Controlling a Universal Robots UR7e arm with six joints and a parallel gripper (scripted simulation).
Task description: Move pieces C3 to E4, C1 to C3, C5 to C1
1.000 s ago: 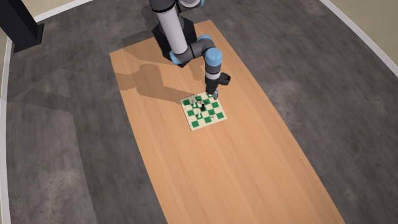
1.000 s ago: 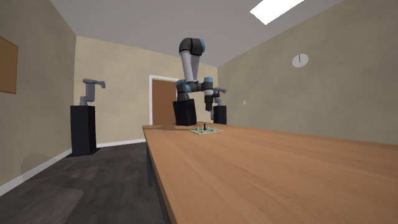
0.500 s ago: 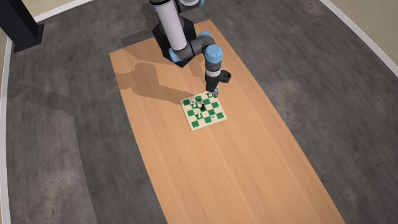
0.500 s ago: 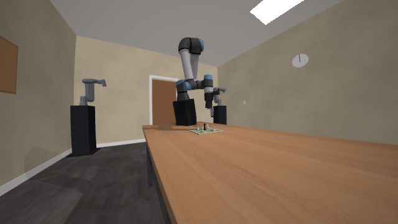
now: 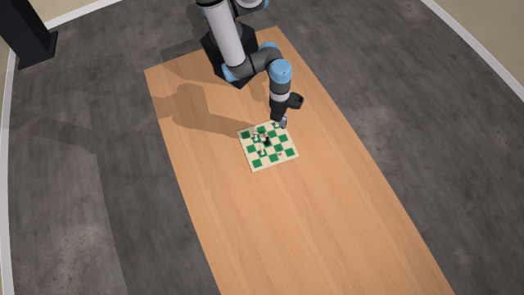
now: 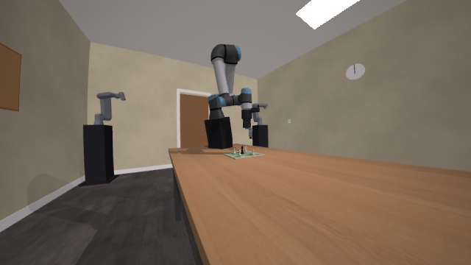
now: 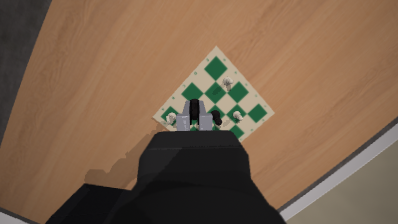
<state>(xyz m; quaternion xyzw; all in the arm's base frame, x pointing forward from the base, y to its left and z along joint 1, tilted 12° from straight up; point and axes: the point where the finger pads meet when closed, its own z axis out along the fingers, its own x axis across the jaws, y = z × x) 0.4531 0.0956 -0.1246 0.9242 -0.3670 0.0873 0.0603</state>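
A wooden surface point(image 5: 311, 197) point(image 6: 313, 188) point(image 7: 115, 65) is standing on a dark floor point(image 5: 393, 131) point(image 6: 132, 206) between beige walls, carrying the green-and-cream board point(image 5: 295, 156) point(image 6: 235, 158) point(image 7: 216, 49). A black piece point(image 5: 267, 142) point(image 6: 242, 150) point(image 7: 217, 118) is occupying the board's middle. The arm point(image 5: 280, 82) point(image 6: 246, 101) is bending downward; its claw point(image 5: 283, 122) point(image 6: 250, 134) point(image 7: 194, 108), above the board's edge, is clamping a dark piece point(image 7: 194, 108).

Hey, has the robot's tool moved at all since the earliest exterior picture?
Yes, upward: in the exterior view, the tool now hangs slightly higher above the chessboard.
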